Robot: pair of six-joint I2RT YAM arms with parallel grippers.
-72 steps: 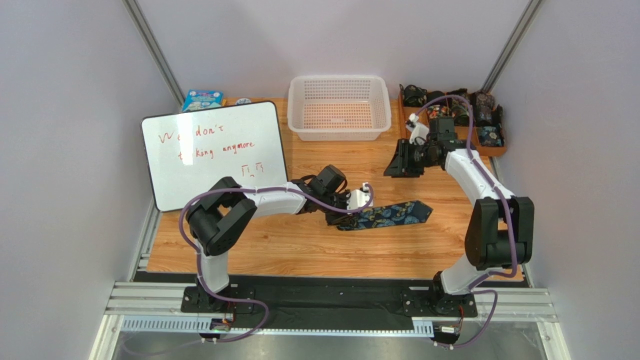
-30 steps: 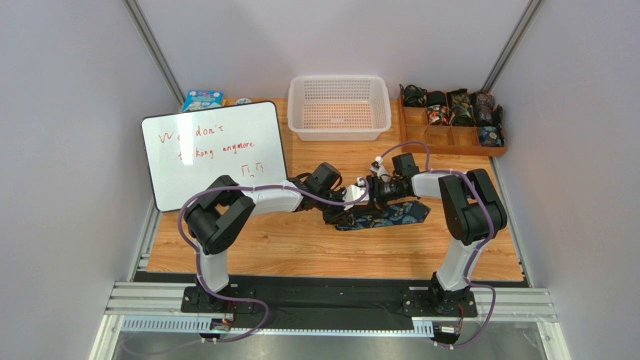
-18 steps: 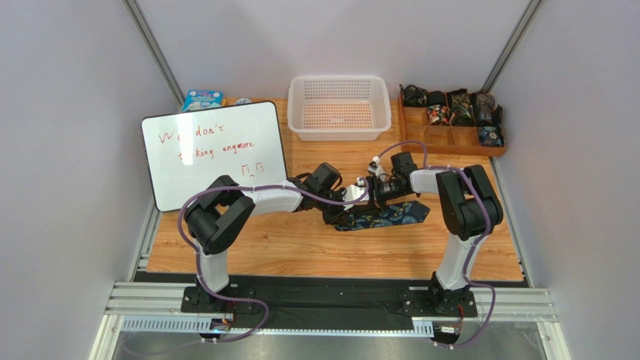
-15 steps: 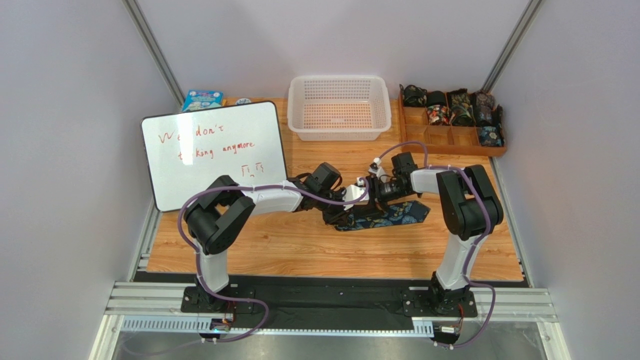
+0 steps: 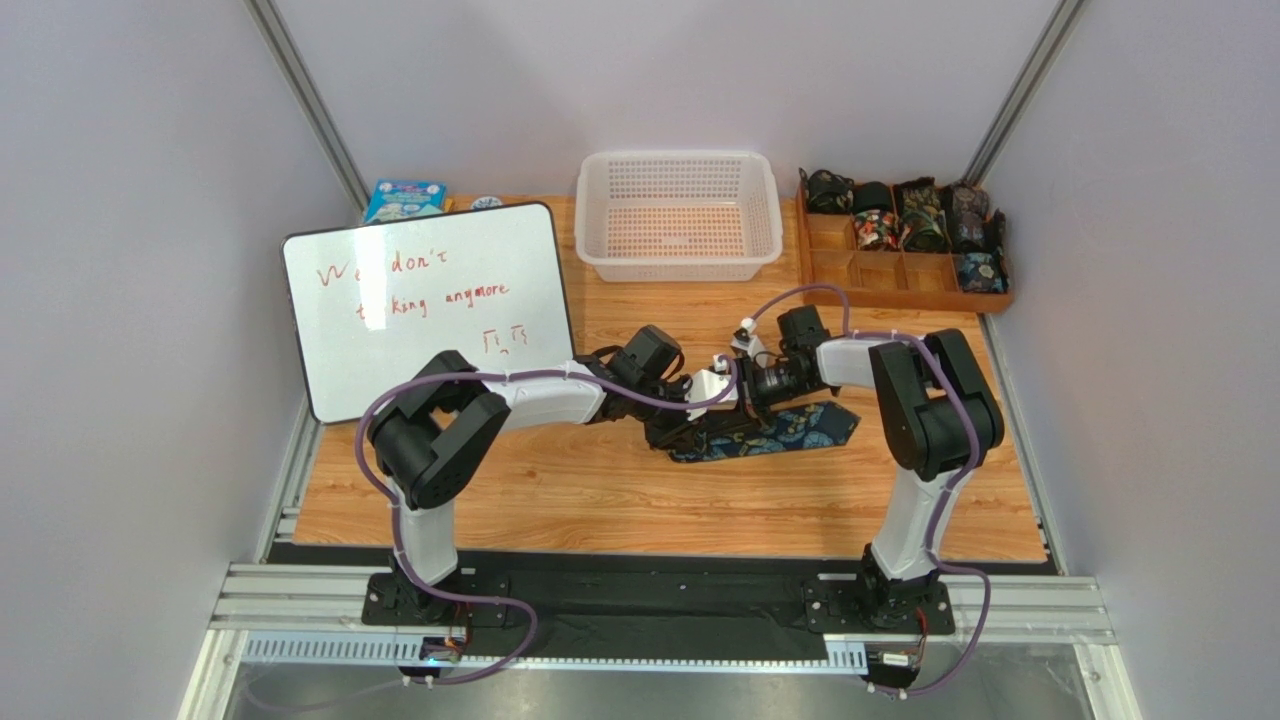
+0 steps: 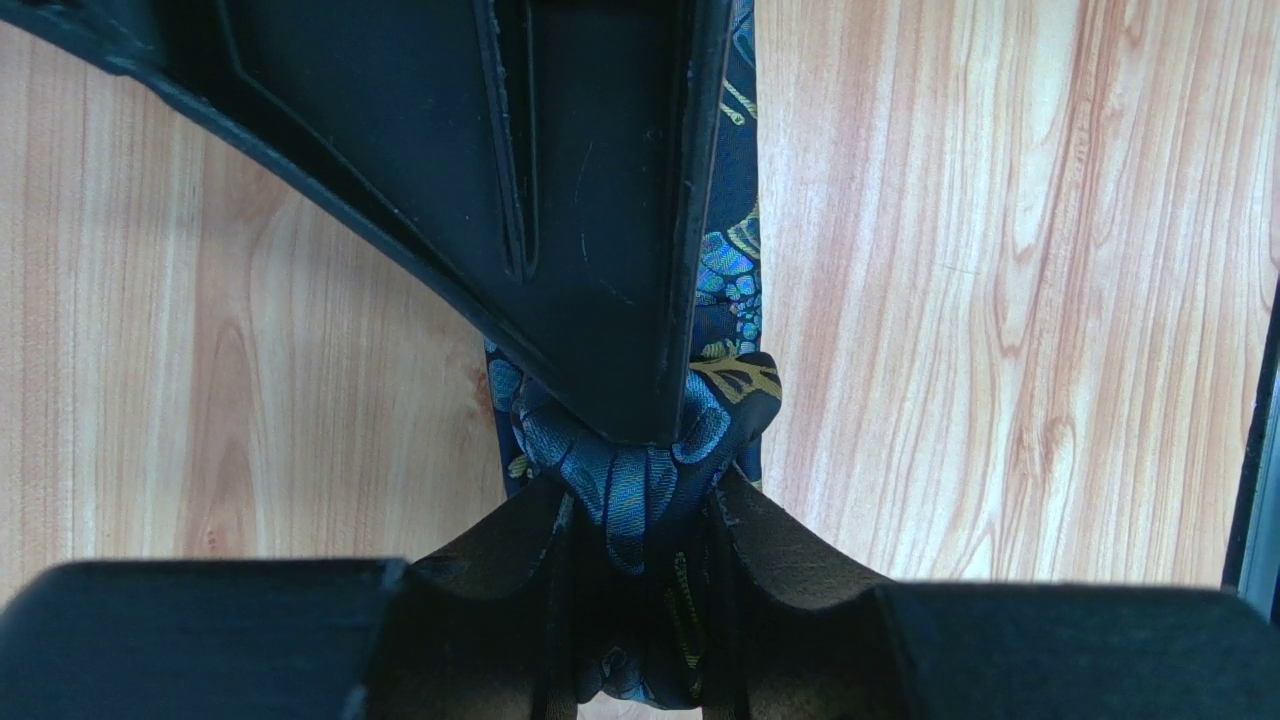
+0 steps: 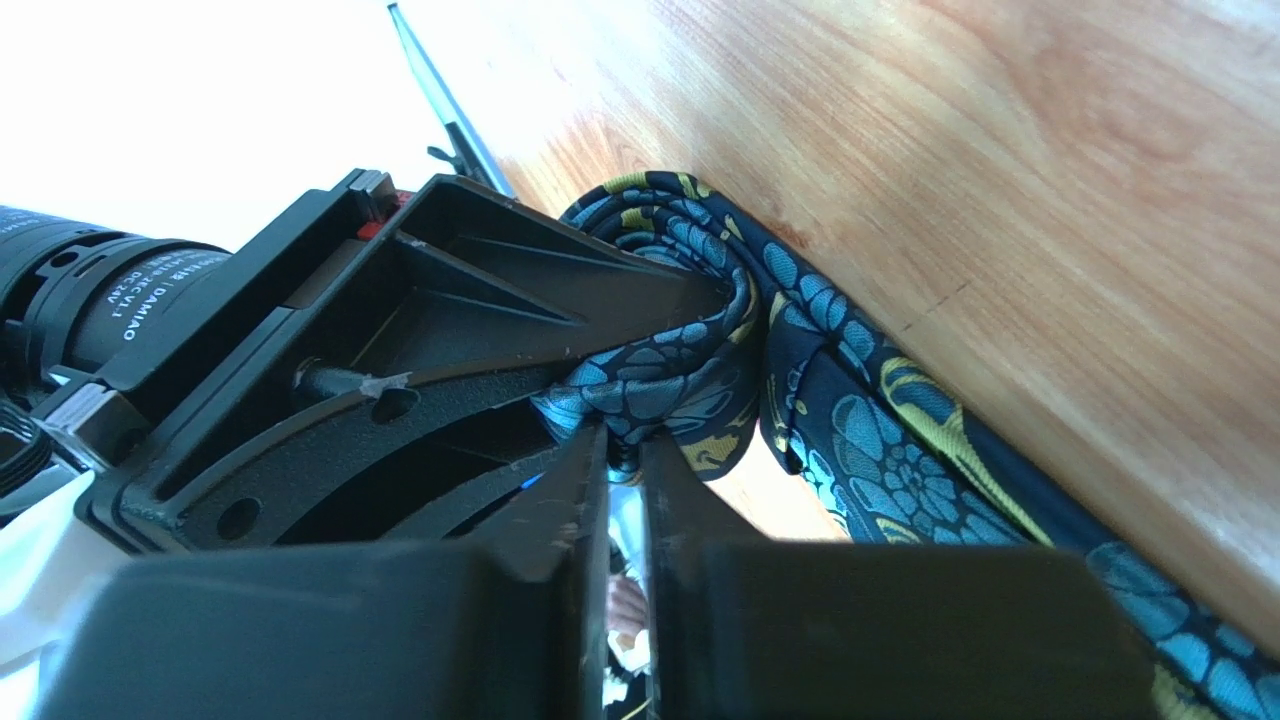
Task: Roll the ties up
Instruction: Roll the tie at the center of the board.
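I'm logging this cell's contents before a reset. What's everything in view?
tie: one, black with teal and yellow print, mid-table, left end rolled
rolled ties: several, dark prints, in the tray
tray: one, wooden, far right
basket: one, white, far middle
whiteboard: one, white with red writing, far left
box: one, blue, behind the whiteboard
table: one, light wood
left arm: one, white and black, reaching to the tie
right arm: one, white and black, reaching to the tie
left gripper: one, black, shut on the roll
right gripper: one, black, pinching the roll
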